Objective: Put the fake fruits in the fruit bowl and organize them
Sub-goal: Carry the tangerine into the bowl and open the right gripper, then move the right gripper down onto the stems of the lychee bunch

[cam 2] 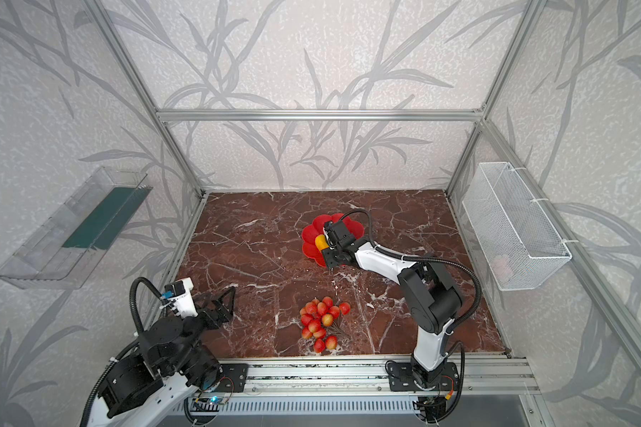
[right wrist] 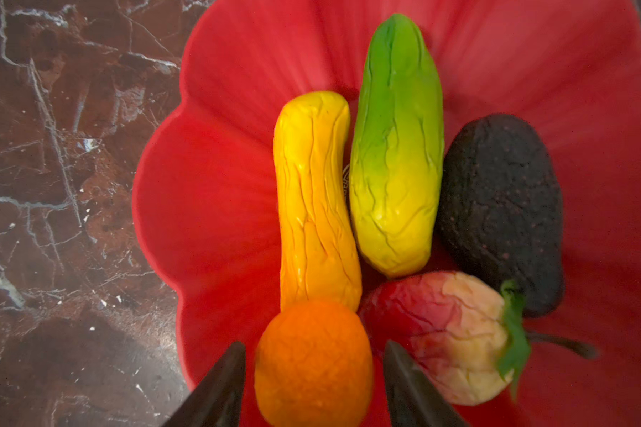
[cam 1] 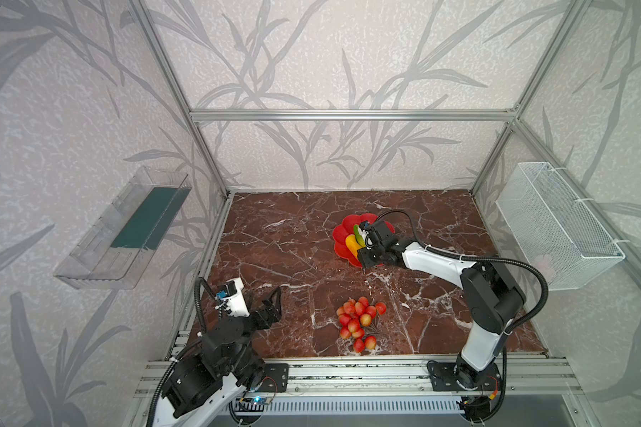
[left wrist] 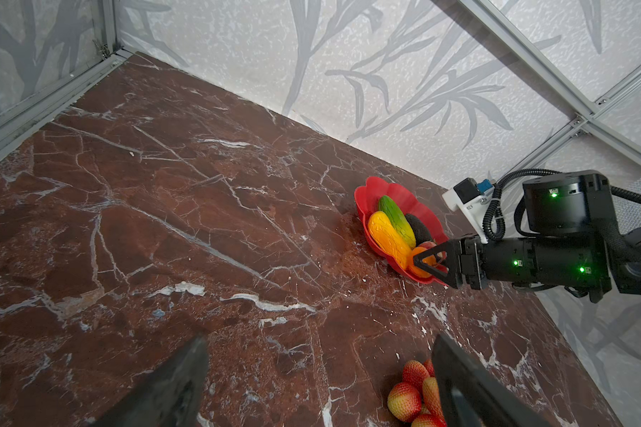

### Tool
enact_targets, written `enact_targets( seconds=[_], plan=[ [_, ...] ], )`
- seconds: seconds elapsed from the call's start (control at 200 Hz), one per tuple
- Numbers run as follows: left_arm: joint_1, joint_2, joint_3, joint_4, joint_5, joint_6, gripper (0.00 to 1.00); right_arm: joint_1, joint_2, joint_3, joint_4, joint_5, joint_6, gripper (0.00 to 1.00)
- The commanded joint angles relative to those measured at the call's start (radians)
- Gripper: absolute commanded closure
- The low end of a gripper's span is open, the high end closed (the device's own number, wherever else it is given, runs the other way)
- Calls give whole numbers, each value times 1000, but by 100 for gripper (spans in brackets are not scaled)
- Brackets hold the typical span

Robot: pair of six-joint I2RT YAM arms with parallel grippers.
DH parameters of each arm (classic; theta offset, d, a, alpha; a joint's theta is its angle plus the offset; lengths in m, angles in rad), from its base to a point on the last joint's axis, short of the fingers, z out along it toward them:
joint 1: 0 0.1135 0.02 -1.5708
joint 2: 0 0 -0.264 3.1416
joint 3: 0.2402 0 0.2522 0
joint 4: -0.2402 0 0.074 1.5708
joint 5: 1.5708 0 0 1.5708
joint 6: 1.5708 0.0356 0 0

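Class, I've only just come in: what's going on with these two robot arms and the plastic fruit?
The right pincer hangs over the red bowl with its jaws open around an orange tangerine. The tangerine sits in the bowl beside a yellow fruit, a green fruit, an avocado and an apple. The cherry bunch lies on the table, outside the bowl. The left pincer is open and empty above the table.

2 top views overhead, same table (cam 1: 274,240); 2 wrist views share bowl (right wrist: 219,185).
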Motion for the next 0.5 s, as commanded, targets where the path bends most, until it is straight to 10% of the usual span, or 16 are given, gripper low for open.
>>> enact_targets(
  seconds=[0.0,0.495],
  plan=[
    [-4,-7,8,-6,-21,-8,6,-4,-48,27,-25,2,-4,35],
    [-5,-8,1,13,-8,4,5,7,-805,-517,-211,-104,135,34]
  ],
)
